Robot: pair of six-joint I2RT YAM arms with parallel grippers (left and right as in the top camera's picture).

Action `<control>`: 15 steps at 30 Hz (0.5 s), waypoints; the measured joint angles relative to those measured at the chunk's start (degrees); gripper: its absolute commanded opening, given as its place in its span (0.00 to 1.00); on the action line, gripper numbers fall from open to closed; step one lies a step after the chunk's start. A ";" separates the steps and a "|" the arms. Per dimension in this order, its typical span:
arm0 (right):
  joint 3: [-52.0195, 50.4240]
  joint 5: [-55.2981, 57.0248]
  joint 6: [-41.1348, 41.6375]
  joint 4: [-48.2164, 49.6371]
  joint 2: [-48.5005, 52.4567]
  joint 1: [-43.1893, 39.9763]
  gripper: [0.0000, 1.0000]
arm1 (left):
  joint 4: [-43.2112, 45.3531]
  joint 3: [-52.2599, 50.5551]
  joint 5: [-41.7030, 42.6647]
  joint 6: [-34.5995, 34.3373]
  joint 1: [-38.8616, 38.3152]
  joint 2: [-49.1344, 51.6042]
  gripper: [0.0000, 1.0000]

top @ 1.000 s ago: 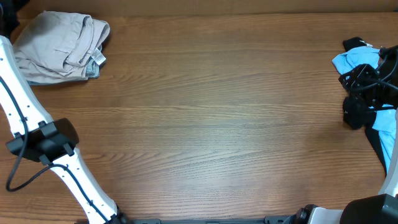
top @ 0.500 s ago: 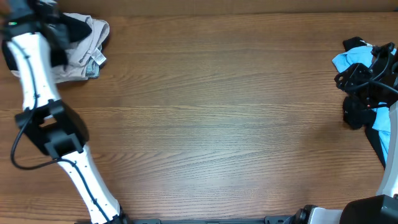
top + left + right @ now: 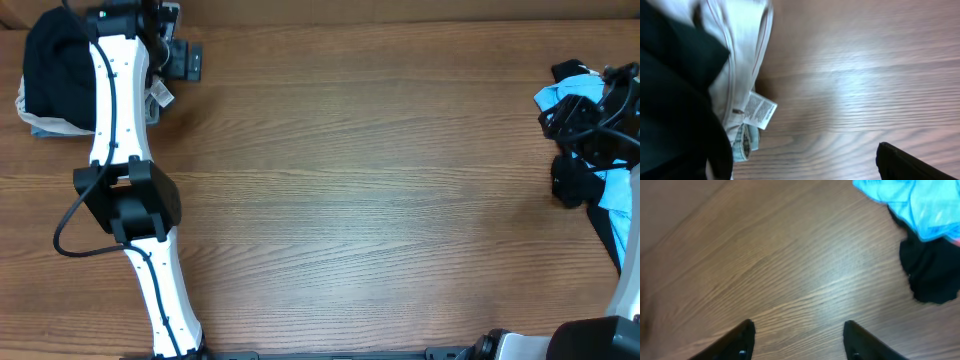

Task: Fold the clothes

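A black garment (image 3: 52, 62) lies on a folded beige pair of trousers (image 3: 40, 125) at the far left corner. In the left wrist view the black cloth (image 3: 675, 100) covers the beige trousers (image 3: 742, 55), whose white label (image 3: 759, 110) shows. My left gripper (image 3: 172, 52) hangs just right of this pile, open and holding nothing; only one of its fingers (image 3: 912, 165) shows. At the right edge lie a blue garment (image 3: 568, 95) and dark cloth (image 3: 932, 275). My right gripper (image 3: 800, 337) stands open over bare wood beside the blue garment (image 3: 910, 205), with nothing in it.
The wooden table (image 3: 360, 200) stretches between the two piles. My left arm (image 3: 125, 150) reaches diagonally up the left side from the front edge. A further bit of blue cloth (image 3: 625, 215) lies at the right edge under my right arm.
My left arm swung right and came down over the far left pile, where a black garment now lies on the beige trousers, and its gripper opened. My right gripper's fingers spread wider.
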 measured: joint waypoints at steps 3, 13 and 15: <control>5.64 -0.04 -1.03 -2.82 0.02 0.00 0.75 | -2.89 5.70 0.22 -0.46 -0.76 -0.63 1.00; 25.03 -0.13 -4.50 -16.48 -0.13 2.29 1.00 | -6.47 15.32 1.16 -3.28 -1.05 -3.41 1.00; 28.11 0.07 -5.57 -18.82 -0.57 3.72 1.00 | -6.62 15.30 1.18 -3.45 -1.05 -3.41 1.00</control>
